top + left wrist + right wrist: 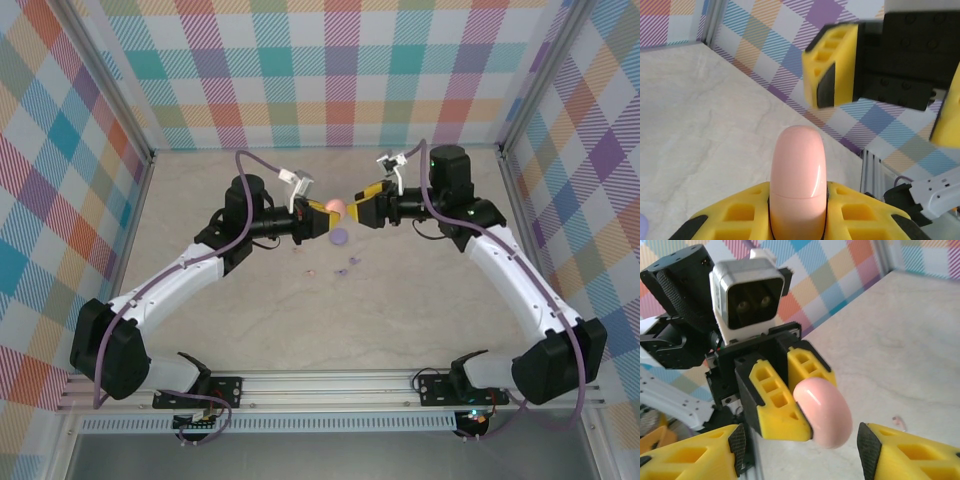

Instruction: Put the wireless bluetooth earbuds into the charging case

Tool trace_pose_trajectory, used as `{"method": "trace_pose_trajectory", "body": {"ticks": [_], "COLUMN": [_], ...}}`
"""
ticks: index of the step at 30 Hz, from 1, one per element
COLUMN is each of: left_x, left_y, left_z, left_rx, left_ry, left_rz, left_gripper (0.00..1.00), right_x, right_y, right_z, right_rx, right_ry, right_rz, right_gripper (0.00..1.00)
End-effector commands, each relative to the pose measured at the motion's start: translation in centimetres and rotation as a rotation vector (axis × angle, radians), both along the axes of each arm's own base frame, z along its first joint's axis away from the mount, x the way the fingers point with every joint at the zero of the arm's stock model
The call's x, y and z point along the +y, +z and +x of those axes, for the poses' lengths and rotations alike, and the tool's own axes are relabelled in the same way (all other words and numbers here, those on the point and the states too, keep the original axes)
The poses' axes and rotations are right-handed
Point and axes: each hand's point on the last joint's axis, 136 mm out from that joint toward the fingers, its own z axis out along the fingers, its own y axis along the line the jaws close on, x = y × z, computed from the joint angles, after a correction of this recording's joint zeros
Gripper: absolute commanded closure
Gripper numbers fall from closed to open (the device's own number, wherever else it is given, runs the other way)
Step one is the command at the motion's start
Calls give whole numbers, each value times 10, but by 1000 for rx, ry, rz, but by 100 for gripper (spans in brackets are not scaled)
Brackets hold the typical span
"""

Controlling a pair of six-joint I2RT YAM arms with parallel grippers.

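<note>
— Plaid walls (330, 70) all round and a pale marbled tabletop (300, 330). What did the fingers have?
— The left gripper (320, 212) was clamped on the pink charging case (334, 207). Its yellow fingers (740, 220) pressed either side of the lower half, the rounded end stuck out past the tips, and the lid sat closed along its seam.
— And the other one?
— The right gripper (362, 205) faced it nose to nose with its jaws standing wide, one on each side of the case's free end. It touched the case nowhere that I could see. Both grippers hung above the table, near its middle.
— The buds?
— Down on the tabletop, on the side nearer the arm bases. The wireless bluetooth earbuds (341, 272) lay loose and apart from one another, two pale pink specks to the left and two lilac ones to the right. A lilac disc (339, 236) lay between them and the raised case.
</note>
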Motion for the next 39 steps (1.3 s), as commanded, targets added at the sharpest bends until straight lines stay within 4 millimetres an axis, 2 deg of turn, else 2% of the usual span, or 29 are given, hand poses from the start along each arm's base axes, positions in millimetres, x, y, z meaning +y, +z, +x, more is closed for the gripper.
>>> {"method": "trace_pose_trajectory", "body": {"ticks": [1,6,10,14,25,39], "left_x": [-3,-5,-7,-6,-7,-11], "left_y": [16,16,25,31,43,49], "left_z": [-10,-11,-24,-34,-54,-55], "left_rx": [-117,-120,-162,-201,-213,-196], "left_ry": [-52,-73,-142,-179,-272,-288], "left_rz": [-1,7,-31,-54,-86,-87], "left_gripper": [89,89,87,87,88,88], "right_x": [-8,-6,0,3,9,16], "right_y": [-5,-3,3,8,10,4], "right_z": [6,-7,-25,-34,-24,-25], "right_rx": [-106,-82,-100,-95,-74,-57], "right_ry": [-61,20,147,213,231,259], "right_rz": [-59,-90,-65,-43,-38,-55], "right_gripper": [37,36,36,36,36,36]}}
